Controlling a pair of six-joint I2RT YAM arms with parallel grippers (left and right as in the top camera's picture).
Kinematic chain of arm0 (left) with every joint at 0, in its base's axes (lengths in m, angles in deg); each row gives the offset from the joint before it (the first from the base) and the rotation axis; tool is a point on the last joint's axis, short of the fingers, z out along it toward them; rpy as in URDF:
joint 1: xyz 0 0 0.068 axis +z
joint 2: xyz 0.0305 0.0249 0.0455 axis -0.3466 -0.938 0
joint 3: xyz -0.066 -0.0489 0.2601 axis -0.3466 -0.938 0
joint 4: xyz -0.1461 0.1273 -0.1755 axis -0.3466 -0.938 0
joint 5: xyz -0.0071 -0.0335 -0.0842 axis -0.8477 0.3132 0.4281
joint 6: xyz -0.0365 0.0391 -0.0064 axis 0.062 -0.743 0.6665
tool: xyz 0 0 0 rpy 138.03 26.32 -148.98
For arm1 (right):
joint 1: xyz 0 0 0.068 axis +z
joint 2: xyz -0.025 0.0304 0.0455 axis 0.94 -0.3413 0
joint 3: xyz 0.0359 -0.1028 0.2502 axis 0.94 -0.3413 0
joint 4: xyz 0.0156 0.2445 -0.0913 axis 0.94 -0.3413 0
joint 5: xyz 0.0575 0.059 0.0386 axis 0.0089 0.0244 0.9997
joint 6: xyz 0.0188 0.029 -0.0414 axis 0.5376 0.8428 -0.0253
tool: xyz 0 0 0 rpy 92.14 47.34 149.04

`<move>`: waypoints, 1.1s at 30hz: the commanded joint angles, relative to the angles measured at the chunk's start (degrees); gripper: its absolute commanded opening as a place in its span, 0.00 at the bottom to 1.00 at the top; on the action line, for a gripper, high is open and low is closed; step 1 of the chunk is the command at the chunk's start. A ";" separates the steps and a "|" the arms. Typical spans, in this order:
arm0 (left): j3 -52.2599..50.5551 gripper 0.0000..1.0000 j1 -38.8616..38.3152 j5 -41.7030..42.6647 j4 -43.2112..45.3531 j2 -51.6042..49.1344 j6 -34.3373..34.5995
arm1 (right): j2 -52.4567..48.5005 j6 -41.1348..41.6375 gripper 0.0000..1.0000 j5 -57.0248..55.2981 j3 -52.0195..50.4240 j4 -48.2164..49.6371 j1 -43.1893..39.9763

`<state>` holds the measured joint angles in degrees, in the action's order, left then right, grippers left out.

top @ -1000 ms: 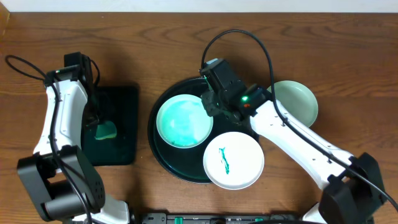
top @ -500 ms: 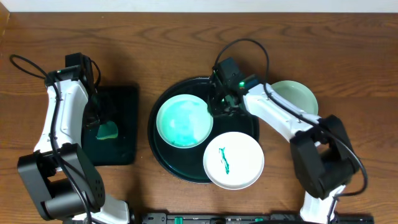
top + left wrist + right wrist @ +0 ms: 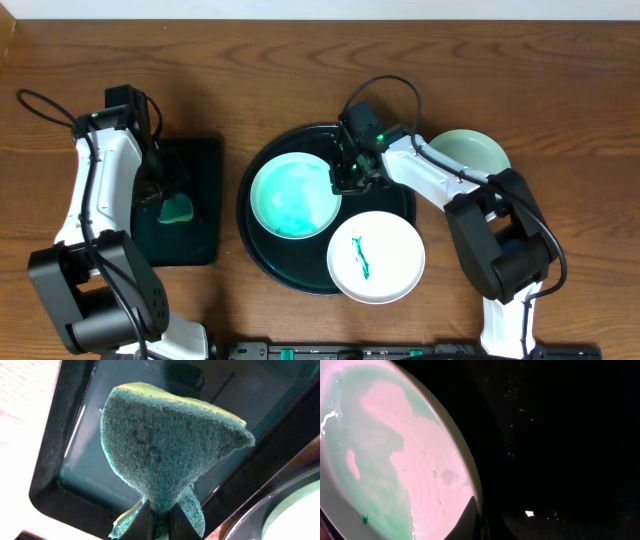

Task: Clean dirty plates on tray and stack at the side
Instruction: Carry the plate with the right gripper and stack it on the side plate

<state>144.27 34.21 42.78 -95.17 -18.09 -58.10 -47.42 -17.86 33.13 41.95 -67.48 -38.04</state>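
The round black tray (image 3: 262,250) sits mid-table. On its left lies a white plate (image 3: 292,196) smeared all over with teal. A second plate (image 3: 385,262) with a teal scribble overlaps the tray's lower right rim. A third, pale plate (image 3: 478,160) lies on the table to the right. My right gripper (image 3: 345,176) is at the smeared plate's right rim. In the right wrist view one finger (image 3: 470,516) lies inside the rim of that plate (image 3: 395,455), and the other is lost in the dark. My left gripper (image 3: 159,519) is shut on a green cloth (image 3: 170,445).
A small rectangular black tray (image 3: 205,235) stands at the left, under the held green cloth (image 3: 172,208). In the left wrist view its rim (image 3: 52,455) and the round tray's edge (image 3: 260,510) show. Cables loop above both arms.
My right arm folded in and its gripper settled lower on the smeared plate's right rim. The left arm and cloth have not moved.
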 commanded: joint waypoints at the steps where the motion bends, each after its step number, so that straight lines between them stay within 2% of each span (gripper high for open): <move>1: 0.07 0.07 0.13 0.74 -0.02 0.31 -0.98 | -0.72 0.55 0.01 1.95 0.59 0.81 0.33; 5: 0.07 0.07 0.13 0.76 -0.04 0.31 -0.98 | 2.38 -1.88 0.01 -3.15 1.05 0.66 0.61; 8: 0.07 0.07 0.13 0.74 -0.04 0.31 -0.98 | 6.36 -4.83 0.01 -11.96 1.07 -0.26 1.97; 17: 0.07 0.07 0.13 0.74 0.37 0.31 -0.96 | 15.72 -12.46 0.01 -44.98 1.07 -2.36 12.00; 27: 0.07 0.07 0.13 0.74 0.35 0.31 -0.98 | 17.46 -18.58 0.01 -81.48 1.07 -3.30 24.17; 30: 0.07 0.07 0.13 0.74 0.35 0.31 -0.98 | 17.57 -18.58 0.01 -88.02 1.07 -3.06 26.84; 33: 0.07 0.07 0.13 0.72 0.35 0.46 -0.98 | 17.62 -18.56 0.01 -89.50 1.09 -2.75 28.79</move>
<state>144.27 34.21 43.63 -94.67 -18.09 -58.10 -31.12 -35.69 -46.62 42.41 -70.56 -10.72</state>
